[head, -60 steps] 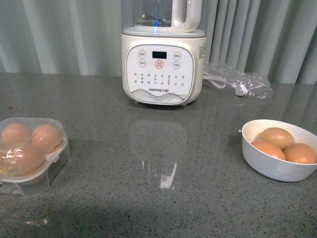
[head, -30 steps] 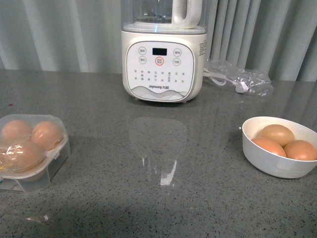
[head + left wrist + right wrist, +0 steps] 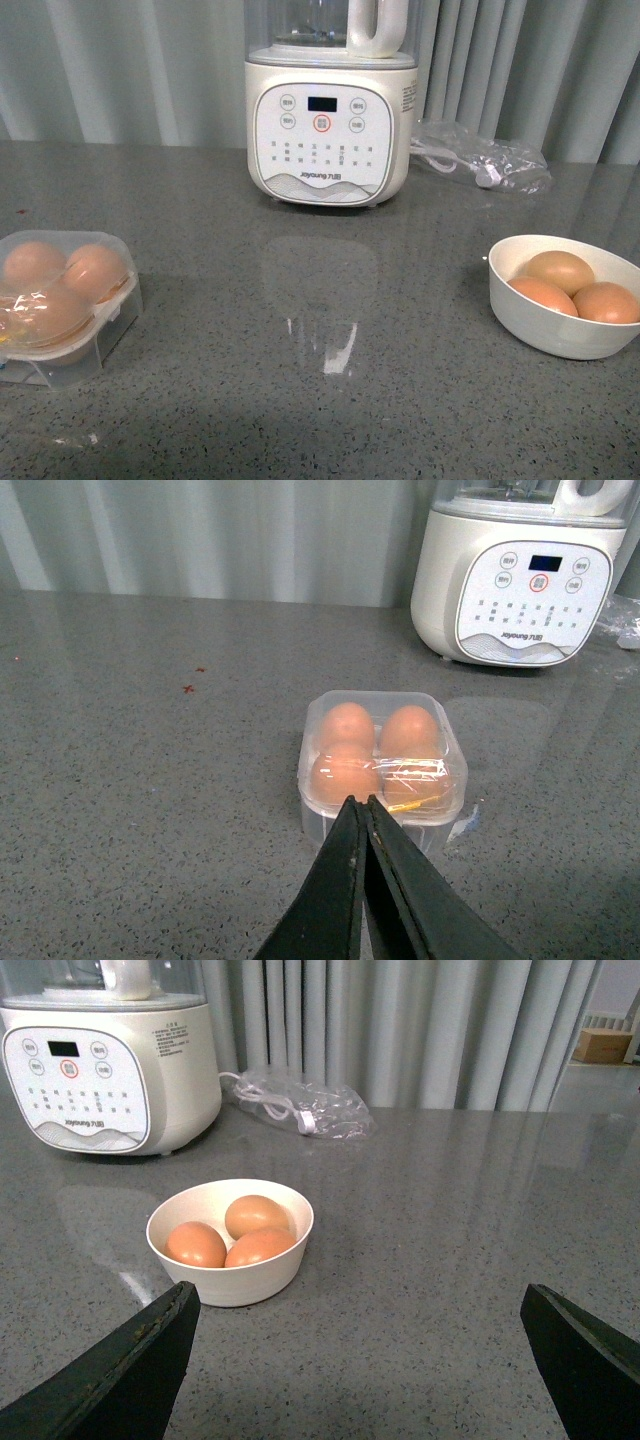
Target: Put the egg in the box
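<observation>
Just ahead of the left tool [image 3: 362, 802], whose two dark fingers are pressed together on nothing, sits the box [image 3: 382, 756] on the grey bench [image 3: 150, 780], its clear lid down over orange-brown eggs. Meanwhile the right tool [image 3: 360, 1310] is spread wide and empty, and in front of it, nearer one finger, a white bowl [image 3: 231, 1241] holds three eggs, including the egg [image 3: 257, 1213]. Beyond stands a cream blender [image 3: 330, 110].
</observation>
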You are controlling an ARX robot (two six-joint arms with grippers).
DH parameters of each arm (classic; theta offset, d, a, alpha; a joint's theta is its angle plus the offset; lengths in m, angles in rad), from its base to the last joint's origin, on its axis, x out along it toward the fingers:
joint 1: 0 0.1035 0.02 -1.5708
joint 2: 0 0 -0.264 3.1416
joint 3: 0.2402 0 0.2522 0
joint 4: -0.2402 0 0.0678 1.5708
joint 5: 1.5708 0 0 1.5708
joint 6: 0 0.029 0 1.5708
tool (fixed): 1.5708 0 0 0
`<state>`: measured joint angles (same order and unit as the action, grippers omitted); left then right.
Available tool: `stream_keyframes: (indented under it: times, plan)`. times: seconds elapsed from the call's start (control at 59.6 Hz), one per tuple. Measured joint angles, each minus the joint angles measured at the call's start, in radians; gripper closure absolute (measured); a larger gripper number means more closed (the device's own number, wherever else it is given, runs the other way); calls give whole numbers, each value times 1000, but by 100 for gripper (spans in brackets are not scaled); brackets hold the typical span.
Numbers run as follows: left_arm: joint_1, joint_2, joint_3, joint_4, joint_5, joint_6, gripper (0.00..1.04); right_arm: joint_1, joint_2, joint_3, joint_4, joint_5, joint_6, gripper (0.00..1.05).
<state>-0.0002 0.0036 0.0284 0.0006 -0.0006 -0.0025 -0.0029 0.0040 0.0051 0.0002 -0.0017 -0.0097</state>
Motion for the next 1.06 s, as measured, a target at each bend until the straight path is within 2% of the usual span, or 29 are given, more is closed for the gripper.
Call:
stream_keyframes:
  times: [0.084, 0.117, 0.201, 0.369, 0.52, 1.057]
  plan:
    - [0, 0, 0, 0, 0, 0, 87, 0, 0, 0, 0, 0, 0, 7]
    - [0, 0, 0, 0, 0, 0, 78, 0, 0, 0, 0, 0, 0, 7]
    - [0, 0, 0, 0, 0, 0, 64, 0, 0, 0, 0, 0, 0, 7]
    - [0, 0, 0, 0, 0, 0, 28, 0, 0, 0, 0, 0, 0, 7]
    - [0, 0, 0, 0, 0, 1, 5, 0, 0, 0, 0, 0, 0, 7]
    - [0, 0, 0, 0, 0, 0, 7, 0, 0, 0, 0, 0, 0, 7]
